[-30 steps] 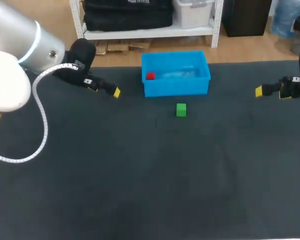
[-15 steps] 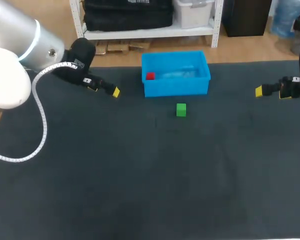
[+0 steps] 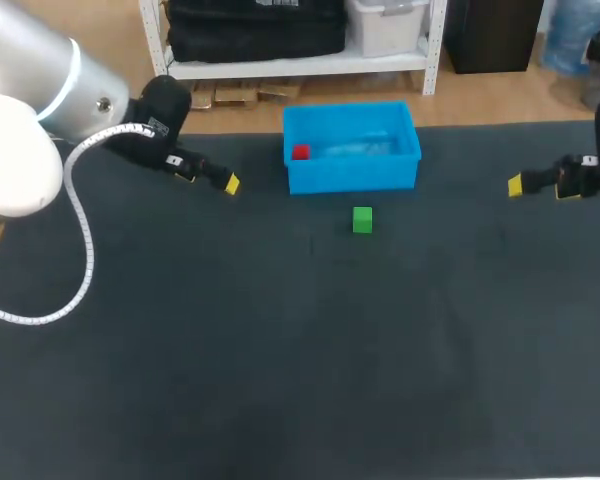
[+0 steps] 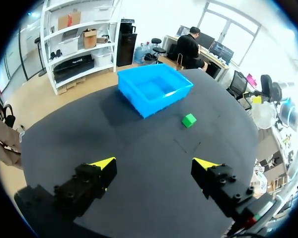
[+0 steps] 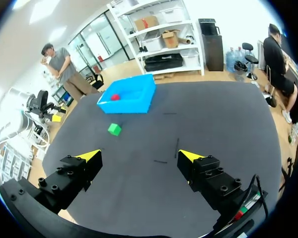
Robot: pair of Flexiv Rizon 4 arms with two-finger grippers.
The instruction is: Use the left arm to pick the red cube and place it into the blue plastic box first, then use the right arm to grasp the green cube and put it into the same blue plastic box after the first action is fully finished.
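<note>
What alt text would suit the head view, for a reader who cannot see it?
The red cube lies inside the blue plastic box at the far side of the table; the green cube sits just in front of it. The left pincer and right pincer hang open and empty at either side.

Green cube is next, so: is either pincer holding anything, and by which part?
Nothing held: left pincer and right pincer are open; green cube lies free.
</note>
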